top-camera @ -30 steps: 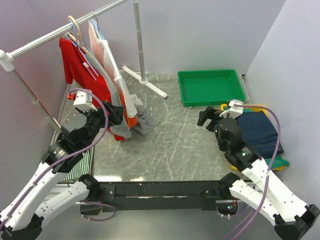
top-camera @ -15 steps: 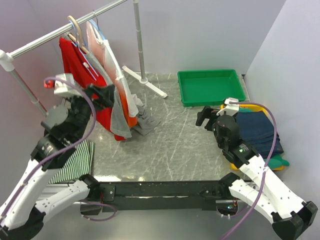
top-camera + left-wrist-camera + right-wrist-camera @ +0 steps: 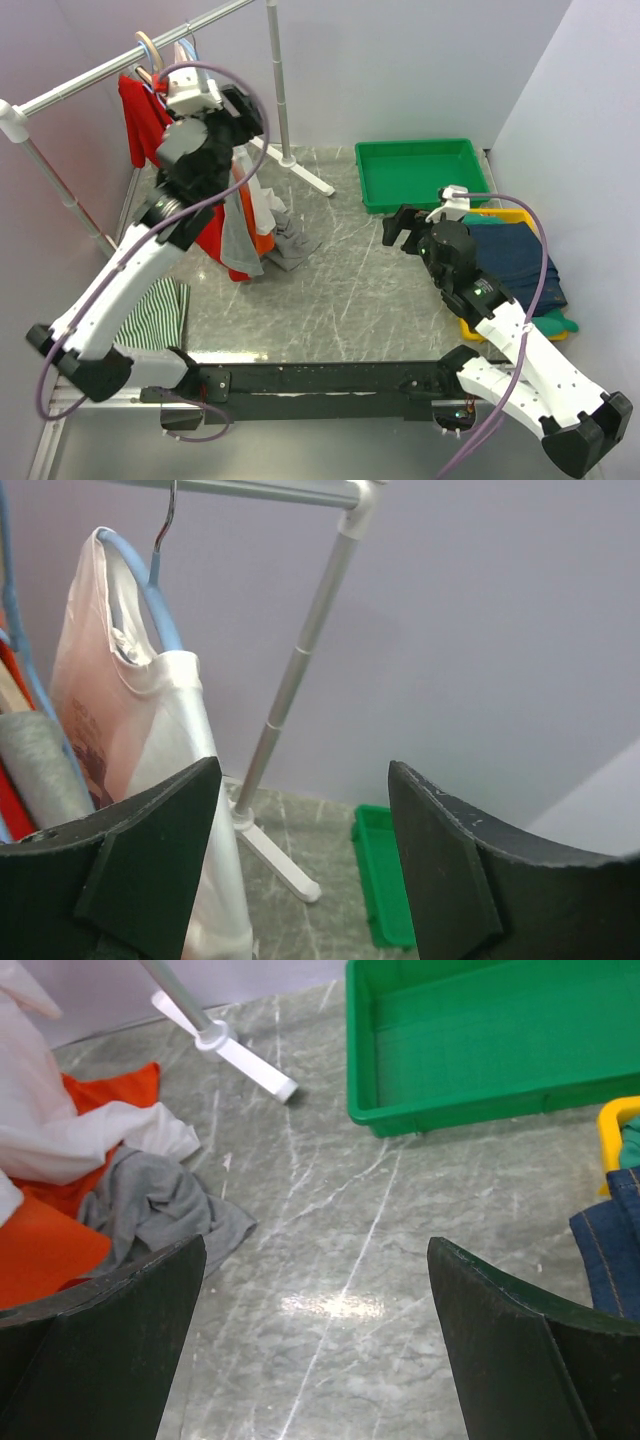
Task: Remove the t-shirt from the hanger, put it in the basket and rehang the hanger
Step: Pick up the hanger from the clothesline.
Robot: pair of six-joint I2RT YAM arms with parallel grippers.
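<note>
Left gripper [image 3: 300, 840], lower a second ago, has swung up toward the rail [image 3: 250, 489] and now faces the pale t-shirt [image 3: 130, 730], which still hangs on its blue hanger [image 3: 150, 590]. The jaws have narrowed slightly but stand apart, holding nothing. A grasp on the shirt looks imminent. Right gripper [image 3: 315, 1340] waits wide open and empty above the worktop.

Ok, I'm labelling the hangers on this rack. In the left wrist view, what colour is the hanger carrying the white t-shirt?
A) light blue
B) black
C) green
A: the hanger running through the neck of the white t-shirt is light blue, and its hook goes up to the metal rail.
</note>
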